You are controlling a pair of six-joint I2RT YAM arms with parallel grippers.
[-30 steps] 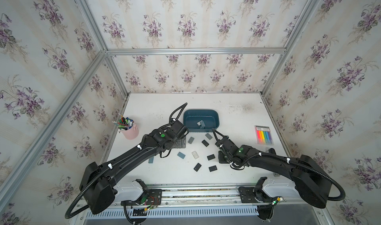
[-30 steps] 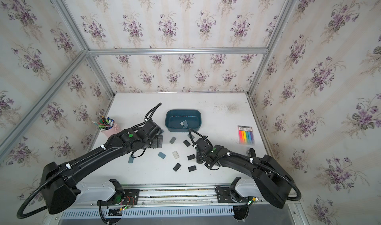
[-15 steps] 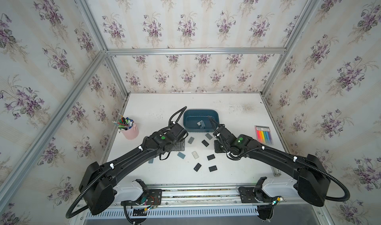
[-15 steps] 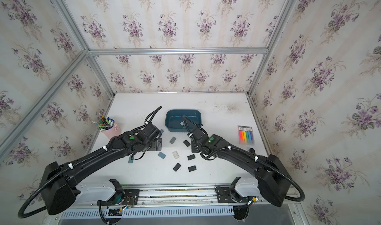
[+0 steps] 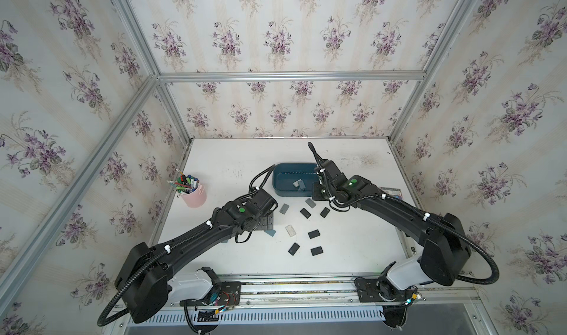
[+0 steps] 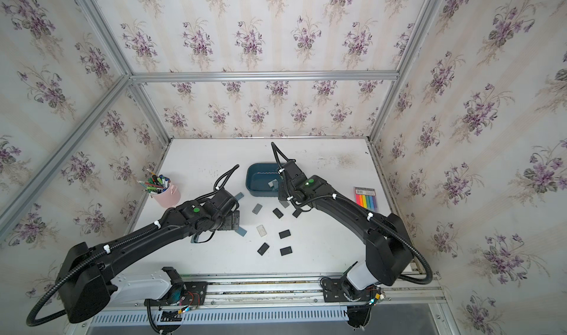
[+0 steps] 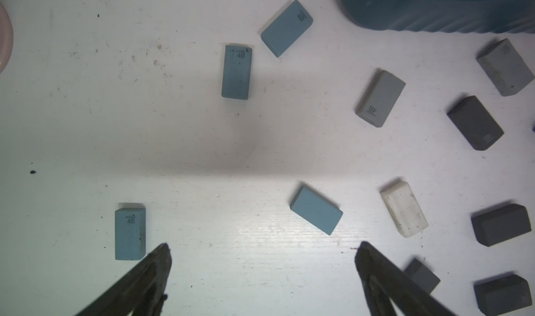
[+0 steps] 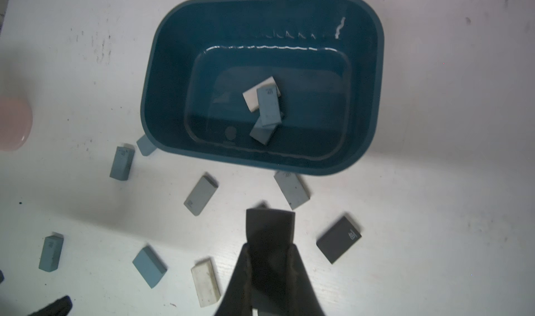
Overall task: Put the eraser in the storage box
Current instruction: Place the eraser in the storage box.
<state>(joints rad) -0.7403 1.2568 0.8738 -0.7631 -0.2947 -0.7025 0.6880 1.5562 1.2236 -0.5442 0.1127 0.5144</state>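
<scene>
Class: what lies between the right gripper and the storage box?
Right wrist view: a grey eraser lies between the right gripper, shut on a dark eraser, and the box.

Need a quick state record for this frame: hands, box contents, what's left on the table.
right hand: shut on dark eraser
left hand: open, empty, above table
storage box: three erasers inside, one white, two blue-grey
table: many loose erasers, blue, grey, dark, white
task: dark eraser not yet in storage box
</scene>
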